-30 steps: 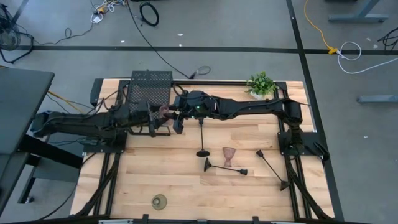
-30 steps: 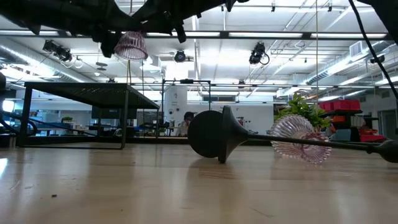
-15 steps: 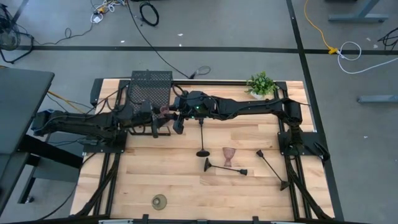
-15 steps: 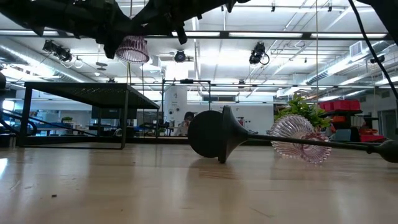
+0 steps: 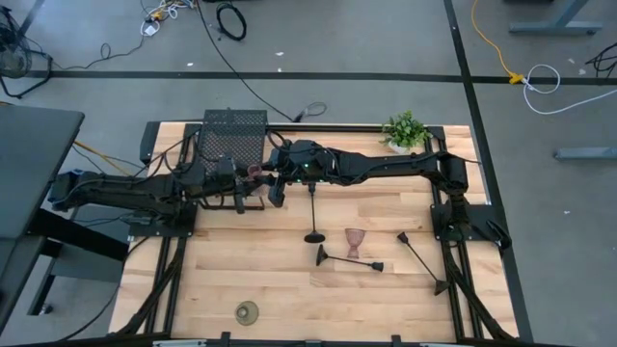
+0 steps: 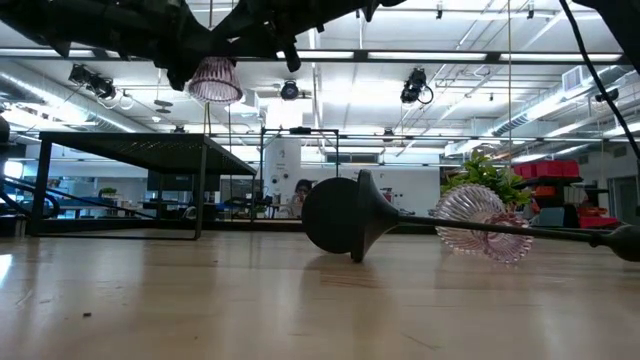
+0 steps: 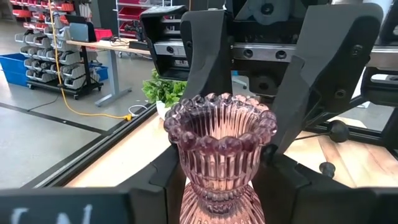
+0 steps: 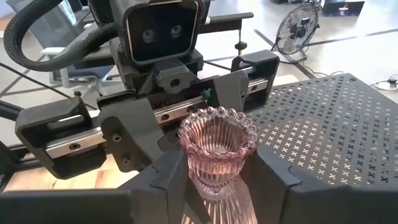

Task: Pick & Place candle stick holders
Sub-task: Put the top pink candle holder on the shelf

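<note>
You see both sets of jaws meeting at upper centre of the high view, left gripper (image 5: 243, 189) and right gripper (image 5: 273, 179) each closed on one pinkish glass goblet (image 7: 219, 151), held clear of the tabletop (image 5: 280, 289). The low view alone shows it aloft, upper left. The high view shows the mesh box (image 5: 233, 132) just behind, and a second goblet (image 5: 356, 241) lower right.

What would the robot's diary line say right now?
phase: likely handover | pink goblet aloft between left end effector and right end effector | beside mesh box | grip: unclear
</note>
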You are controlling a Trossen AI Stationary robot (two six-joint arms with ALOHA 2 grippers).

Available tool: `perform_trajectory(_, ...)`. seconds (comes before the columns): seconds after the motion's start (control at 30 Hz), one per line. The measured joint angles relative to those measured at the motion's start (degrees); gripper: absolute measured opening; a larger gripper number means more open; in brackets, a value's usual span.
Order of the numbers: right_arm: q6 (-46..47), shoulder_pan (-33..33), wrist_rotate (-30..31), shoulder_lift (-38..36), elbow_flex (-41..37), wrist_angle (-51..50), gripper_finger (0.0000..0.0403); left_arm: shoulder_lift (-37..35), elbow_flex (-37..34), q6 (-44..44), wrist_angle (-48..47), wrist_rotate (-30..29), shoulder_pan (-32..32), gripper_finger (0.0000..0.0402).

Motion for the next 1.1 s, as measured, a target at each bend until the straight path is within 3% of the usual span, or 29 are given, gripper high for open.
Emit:
perform_trajectory(0.37, -1.84, -0.94, 0.54, -0.04, 0.0, -0.17, 0.0183, 0.0, -0.09, 0.04, -1.56, -2.75, 0.04, 0.0132)
perform_trajectory(0.5, -1.7, -1.73, 0.42, -1.16, 0.35, 0.72, 0.0186, -0.38, -0.55, 0.15, -6.73, -4.19, 0.0, 0.0131)
perform_trajectory(0.83, -0.47, -3.03, 0.29, -2.34, 0.24, -1.21, 0.0187, -7.92, 1.07, 2.59, -12.17, -11.22, 0.71, 0.0131)
perform_trajectory(1.1, -0.49, -2.31, 0.33, -2.21, 0.15, -5.34, 0.0187, -16.18, 2.95, 5.74, -18.56, -18.58, 8.18, 0.0131)
